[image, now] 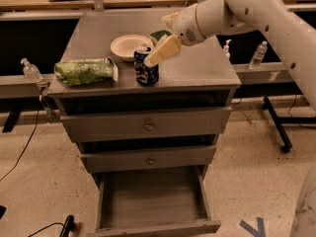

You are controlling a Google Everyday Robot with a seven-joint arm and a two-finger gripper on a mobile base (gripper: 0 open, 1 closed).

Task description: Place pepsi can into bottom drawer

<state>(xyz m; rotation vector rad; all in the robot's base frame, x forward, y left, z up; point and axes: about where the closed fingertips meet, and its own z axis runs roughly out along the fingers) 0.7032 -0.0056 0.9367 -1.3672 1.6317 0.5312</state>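
The pepsi can (145, 69) stands upright near the front edge of the cabinet top (197, 68), just in front of a white bowl (129, 46). My gripper (154, 58) reaches in from the upper right and sits at the can's top right side, overlapping its rim. The bottom drawer (150, 199) is pulled open below, and its inside holds nothing.
A green chip bag (85, 69) lies on the left of the cabinet top. A green sponge (159, 34) sits to the right of the bowl. The two upper drawers (148, 126) are shut. Bottles (258, 56) stand on the rail to the right and one (30, 70) to the left.
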